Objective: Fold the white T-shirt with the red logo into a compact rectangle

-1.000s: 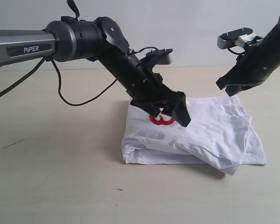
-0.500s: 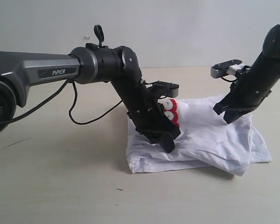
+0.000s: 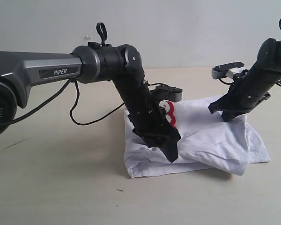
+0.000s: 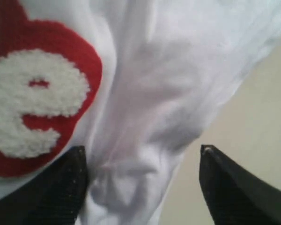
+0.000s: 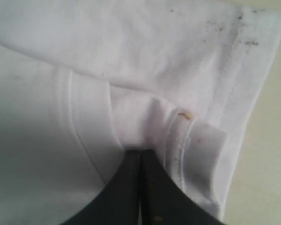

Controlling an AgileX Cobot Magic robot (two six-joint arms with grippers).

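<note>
The white T-shirt [image 3: 210,140] lies bunched and partly folded on the table. Part of the red logo [image 3: 171,113] shows beside the left arm; up close one fuzzy letter [image 4: 33,93] fills the left wrist view. My left gripper [image 3: 171,149] is down at the shirt's front left edge. It is open [image 4: 140,159], with a ridge of white cloth [image 4: 145,117] between its fingers. My right gripper [image 3: 223,114] rests on the shirt's back right part. Its jaws [image 5: 140,157] are shut empty, pressing on the cloth by a hem and a small orange label [image 5: 183,114].
The beige table [image 3: 61,187] extends around the shirt, with a pale wall behind. A black cable [image 3: 91,119] loops from the left arm down and back to the left gripper.
The left gripper dropped from above the logo to the shirt's front left edge, uncovering more red letters. The right gripper came down from the air onto the shirt's back right.
</note>
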